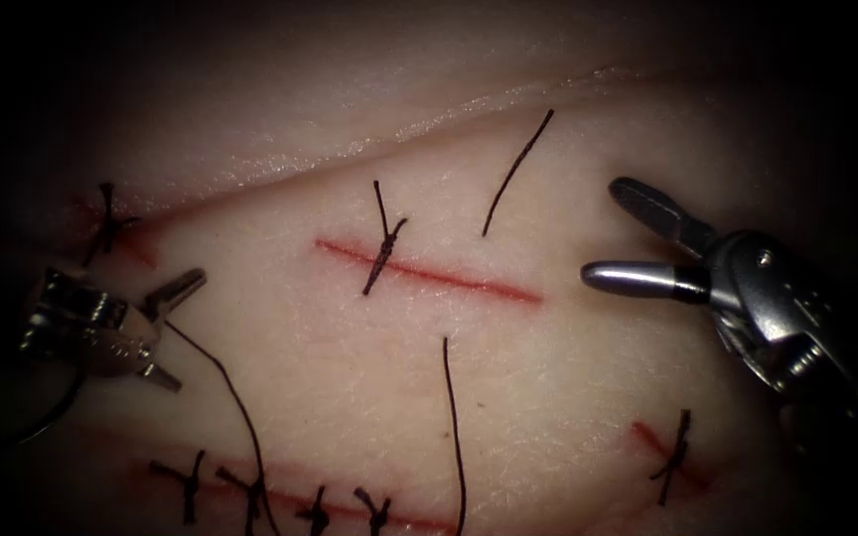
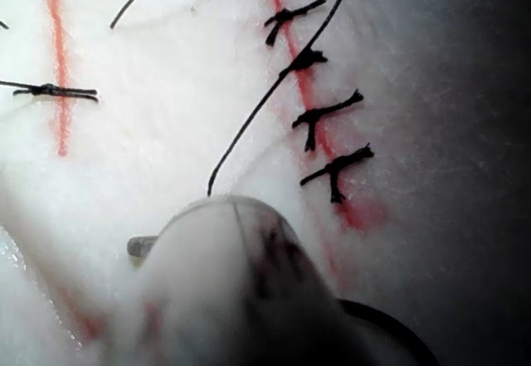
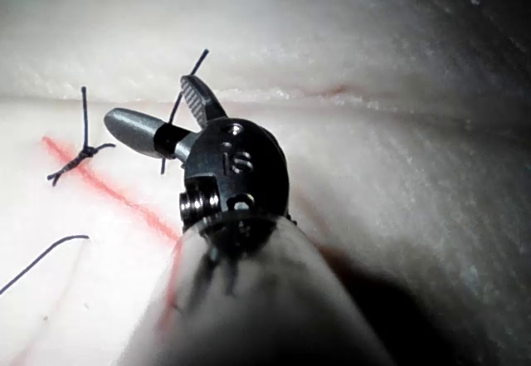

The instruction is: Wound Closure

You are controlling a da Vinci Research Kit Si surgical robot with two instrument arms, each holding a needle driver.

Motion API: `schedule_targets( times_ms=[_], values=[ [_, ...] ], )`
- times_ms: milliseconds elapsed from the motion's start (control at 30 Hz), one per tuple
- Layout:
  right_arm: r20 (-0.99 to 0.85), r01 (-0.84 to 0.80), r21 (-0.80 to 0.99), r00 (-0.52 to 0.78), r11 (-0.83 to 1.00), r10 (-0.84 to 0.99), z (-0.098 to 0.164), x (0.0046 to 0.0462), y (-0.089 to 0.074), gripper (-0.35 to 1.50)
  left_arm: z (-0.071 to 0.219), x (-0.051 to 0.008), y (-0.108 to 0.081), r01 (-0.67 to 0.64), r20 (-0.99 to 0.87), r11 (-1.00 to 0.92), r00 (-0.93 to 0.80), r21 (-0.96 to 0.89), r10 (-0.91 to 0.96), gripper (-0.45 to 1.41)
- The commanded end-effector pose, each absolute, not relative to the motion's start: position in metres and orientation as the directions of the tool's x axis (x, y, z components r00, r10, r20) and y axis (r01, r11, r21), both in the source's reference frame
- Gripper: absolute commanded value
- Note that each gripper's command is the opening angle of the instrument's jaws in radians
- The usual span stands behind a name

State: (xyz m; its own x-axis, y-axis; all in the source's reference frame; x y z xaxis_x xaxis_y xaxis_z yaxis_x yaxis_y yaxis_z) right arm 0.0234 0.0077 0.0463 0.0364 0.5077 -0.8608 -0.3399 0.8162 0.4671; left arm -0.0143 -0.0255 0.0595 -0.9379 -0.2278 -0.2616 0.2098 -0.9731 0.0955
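The right tool (image 1: pixel 603 233) sits just beside the right end of the middle cut (image 1: pixel 429 273) with its jaws spread wide and nothing between them. Over at the left edge of the tissue (image 1: pixel 350 377), the left tool (image 1: pixel 176 333) has its jaws apart too, and the thread (image 1: pixel 235 402) comes away from between them and trails down toward the row of knots (image 1: pixel 315 511) along the lower cut; from where I stand I can't tell whether it is really pinched or only lying there. A dark curve below that tool may be the needle, but I can't be sure. The middle cut carries one knot (image 1: pixel 386 248), and loose thread ends (image 1: pixel 516 171) lie close by. The thread looks thin, limp and slippery, best taken squarely between the jaws; the tissue looks soft and would likely tear under a hard pull.
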Motion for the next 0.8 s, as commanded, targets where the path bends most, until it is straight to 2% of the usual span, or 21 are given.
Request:
schedule_targets(
  times_ms=[33, 167, 233, 267, 300, 367, 400, 533, 567, 800],
  values=[
    [-0.861, -0.337, 0.467, 0.037, 0.817, 0.508, 0.0468, 0.0245, 0.0075, 1.46, 0.0603, -0.0142, -0.0264, 0.214, -0.258, -0.973, -0.938, 0.089, -0.230, 1.05],
    [-0.860, -0.334, 0.466, 0.044, 0.819, 0.508, 0.0467, 0.0247, 0.0072, 1.45, 0.0612, -0.0139, -0.0268, 0.224, -0.244, -0.971, -0.940, 0.079, -0.236, 0.98],
    [-0.861, -0.334, 0.466, 0.043, 0.819, 0.508, 0.0465, 0.0247, 0.0071, 1.41, 0.0615, -0.0139, -0.0271, 0.225, -0.237, -0.971, -0.942, 0.079, -0.237, 0.81],
    [-0.860, -0.331, 0.466, 0.049, 0.821, 0.508, 0.0464, 0.0246, 0.0070, 1.36, 0.0615, -0.0139, -0.0271, 0.224, -0.238, -0.972, -0.942, 0.078, -0.236, 0.63],
    [-0.859, -0.328, 0.466, 0.054, 0.822, 0.509, 0.0463, 0.0246, 0.0069, 1.33, 0.0614, -0.0140, -0.0271, 0.222, -0.244, -0.972, -0.941, 0.073, -0.233, 0.31],
    [-0.859, -0.318, 0.462, 0.071, 0.828, 0.506, 0.0459, 0.0244, 0.0066, 1.21, 0.0610, -0.0139, -0.0269, 0.210, -0.265, -0.976, -0.939, 0.058, -0.218, -0.13],
    [-0.864, -0.315, 0.452, 0.080, 0.835, 0.498, 0.0457, 0.0244, 0.0065, 1.16, 0.0607, -0.0139, -0.0268, 0.199, -0.276, -0.979, -0.939, 0.046, -0.203, -0.45],
    [-0.888, -0.303, 0.403, 0.098, 0.864, 0.449, 0.0447, 0.0244, 0.0061, 1.03, 0.0589, -0.0140, -0.0266, 0.165, -0.287, -0.986, -0.943, 0.037, -0.169, -0.45],
    [-0.896, -0.295, 0.389, 0.099, 0.873, 0.432, 0.0445, 0.0244, 0.0059, 0.94, 0.0584, -0.0140, -0.0265, 0.154, -0.297, -0.987, -0.941, 0.047, -0.161, -0.45],
    [-0.901, -0.224, 0.378, 0.134, 0.898, 0.412, 0.0439, 0.0271, 0.0046, 0.89, 0.0528, -0.0147, -0.0257, 0.046, -0.369, -0.991, -0.925, 0.130, -0.091, -0.45]
  ],
)
